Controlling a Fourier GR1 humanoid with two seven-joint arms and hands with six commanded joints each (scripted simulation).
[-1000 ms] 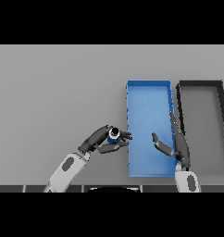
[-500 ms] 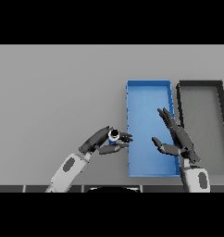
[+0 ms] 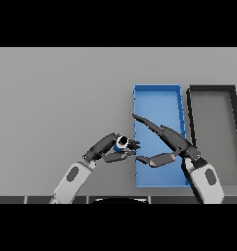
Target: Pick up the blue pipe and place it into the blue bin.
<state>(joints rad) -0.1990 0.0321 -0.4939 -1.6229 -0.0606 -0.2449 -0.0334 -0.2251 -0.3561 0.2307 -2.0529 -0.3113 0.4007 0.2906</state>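
Nearest me, my left hand (image 3: pixel 106 149) comes in from the lower edge, fingers and thumb curled round the pipe (image 3: pixel 121 142). The pipe is short and blue with a pale open end turned up toward the camera. It sits just left of the blue bin (image 3: pixel 157 88), outside the bin's left wall, and I cannot tell whether it is lifted clear of the table (image 3: pixel 57 93) or resting on it.

My right hand (image 3: pixel 174 142) reaches in from the lower right and lies over the near half of the blue bin. Its fingers are straight and stretched out to the upper left, the thumb pointing left toward the pipe; it grips nothing. The thumb tip lies close to the left hand's fingertips without clearly touching them.

The blue bin is a long tray running away from me, its inside bare where the hand does not cover it. Just beside it on the right stands a black bin (image 3: pixel 235 122) of like shape, the two walls near but apart.
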